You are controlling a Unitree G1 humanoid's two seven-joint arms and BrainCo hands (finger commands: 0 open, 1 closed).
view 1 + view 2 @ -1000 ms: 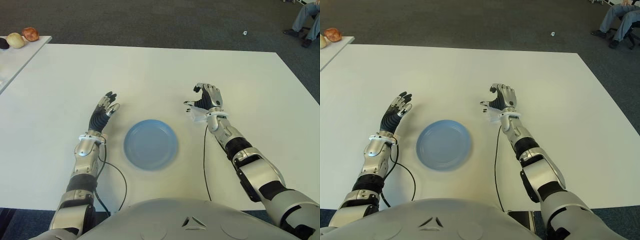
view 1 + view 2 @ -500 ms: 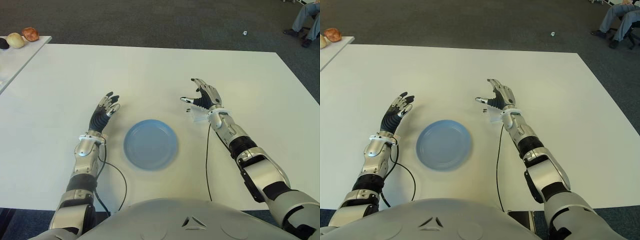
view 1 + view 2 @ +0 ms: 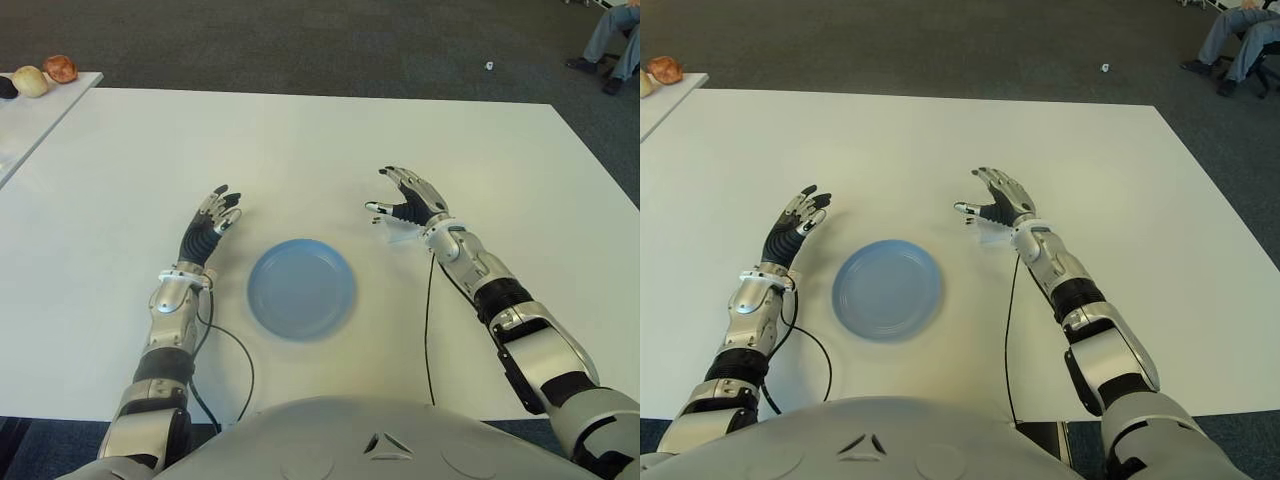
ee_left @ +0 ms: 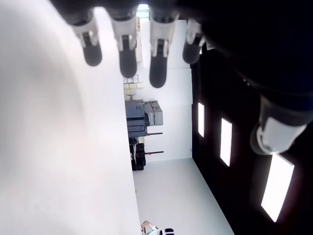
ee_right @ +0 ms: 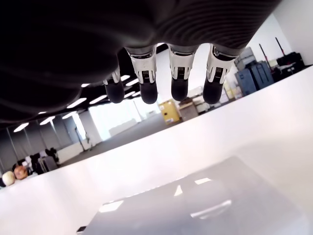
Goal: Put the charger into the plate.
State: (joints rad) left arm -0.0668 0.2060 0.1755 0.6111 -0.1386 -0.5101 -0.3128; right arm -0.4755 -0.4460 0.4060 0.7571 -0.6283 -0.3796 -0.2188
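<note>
White charger half hidden under open hand

White on white, the charger [image 3: 402, 231] was hard to make out: it lay on the tabletop [image 3: 300, 150], mostly covered by the right hand [image 3: 410, 200], well right of the blue plate [image 3: 301, 288]. That hand hovered over it with fingers [image 5: 179, 78] spread, gripping nothing; whether the palm touched it could not be told. The plate held nothing. The left hand [image 3: 210, 222] showed just left of the plate, fingers relaxed and apart. A black cable [image 3: 428, 320] ran beside the right forearm, its near end hidden by the robot's body. A person's legs [image 3: 612, 35] were cut off at the far right corner.
</note>
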